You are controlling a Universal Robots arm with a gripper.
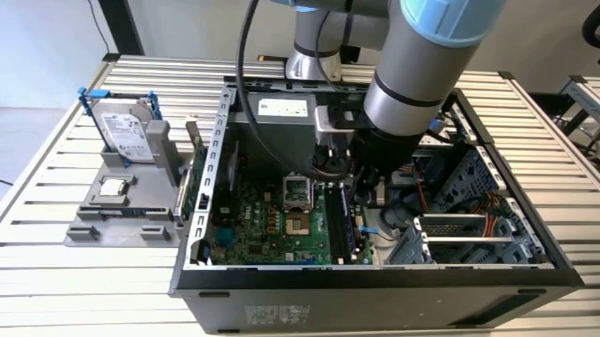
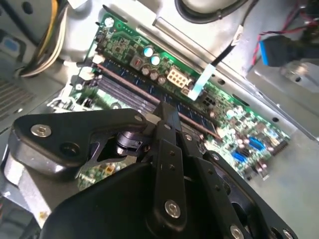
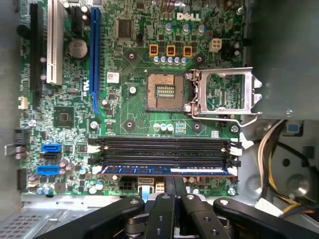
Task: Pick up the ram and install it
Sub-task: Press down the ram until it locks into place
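Ram point(image 3: 167, 170) sits in the memory slot farthest from the processor socket point(image 3: 163, 93), on the motherboard point(image 3: 124, 114). My gripper point(image 3: 174, 186) is narrowed onto its edge. Risk: uneven downward push leaves one end unseated, or the stick tilts and jams.

Bright even daylight, soft shadows, blurred foreground in wrist views

In the exterior view the arm point(image 1: 412, 77) was cut off by the top edge and hid the gripper. In the first wrist view the gripper point(image 3: 174, 186) linkage covered part of the ram point(image 3: 164, 170); jaw state was indeterminate.
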